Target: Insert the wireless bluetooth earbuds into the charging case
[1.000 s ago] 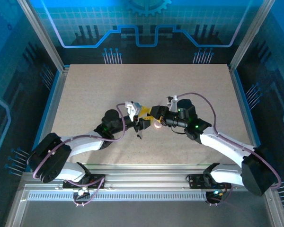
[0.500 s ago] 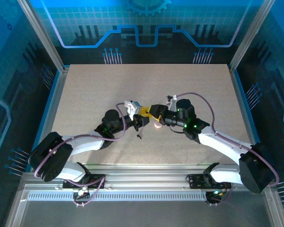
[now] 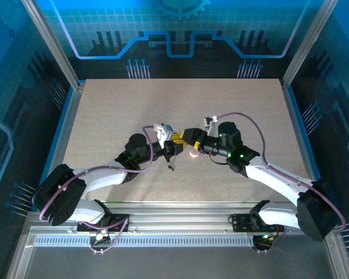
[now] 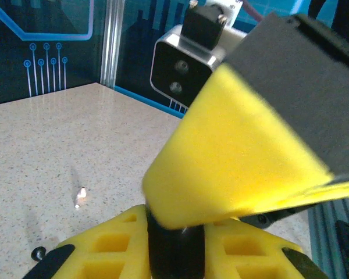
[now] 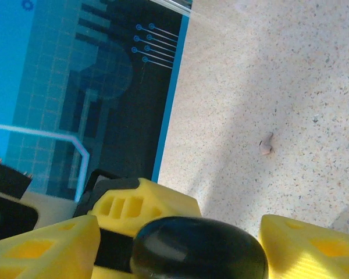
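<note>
My left gripper point(image 4: 174, 235) is shut on a black charging case point(image 4: 174, 253), which stands upright between its yellow fingers. My right gripper point(image 5: 180, 247) stands over the case's rounded top point(image 5: 199, 249). Its jaws are apart, one finger touching the case and a gap at the other. The two grippers meet mid-table, left gripper point(image 3: 173, 145) against right gripper point(image 3: 187, 139). A pale pink earbud point(image 5: 266, 143) lies on the table beyond. A black earbud point(image 4: 39, 253) lies near the left fingers, also seen as a black earbud point(image 3: 171, 168) from above.
A small round pink case point(image 3: 193, 154) lies just below the two grippers. The right gripper's yellow finger point(image 4: 238, 168) hangs close in the left wrist view. The speckled table point(image 3: 232, 104) has free room all round, and blue walls point(image 3: 314, 58) enclose it.
The right gripper has opened wider, and the left gripper has closed on the black case. The pink case and black earbud have stayed put.
</note>
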